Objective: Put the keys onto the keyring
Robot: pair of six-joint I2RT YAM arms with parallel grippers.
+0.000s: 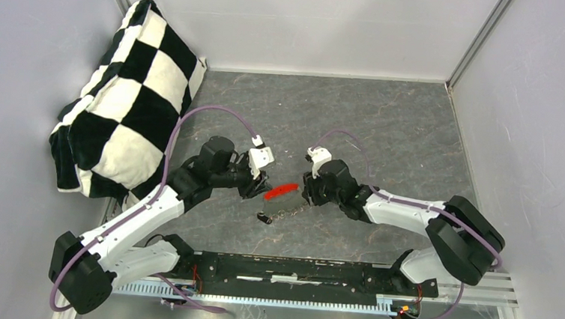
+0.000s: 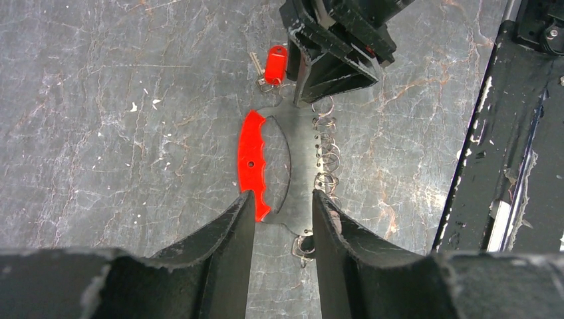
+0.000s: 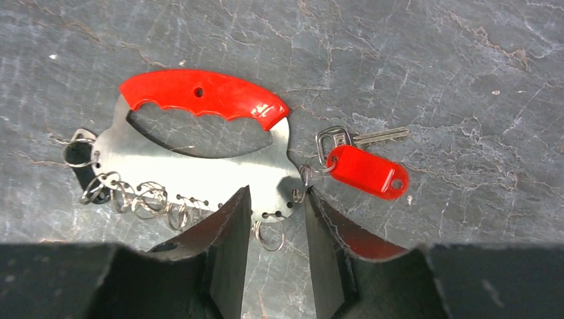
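The keyring (image 1: 281,191) is a flat metal plate with a red curved band and several small split rings along its toothed edge; it lies on the grey floor between both grippers. It also shows in the left wrist view (image 2: 299,159) and the right wrist view (image 3: 199,166). The red-headed key (image 3: 366,171) hangs on a ring at one end, next to the right gripper (image 2: 275,64). The black-headed key (image 1: 264,219) is at the other end, partly hidden (image 2: 304,244). My left gripper (image 2: 284,199) is open, high above the plate's end. My right gripper (image 3: 276,199) is open over a corner ring.
A black-and-white checkered cushion (image 1: 130,96) leans in the back left corner. Grey walls enclose the floor on three sides. The arms' black base rail (image 1: 294,269) runs along the near edge.
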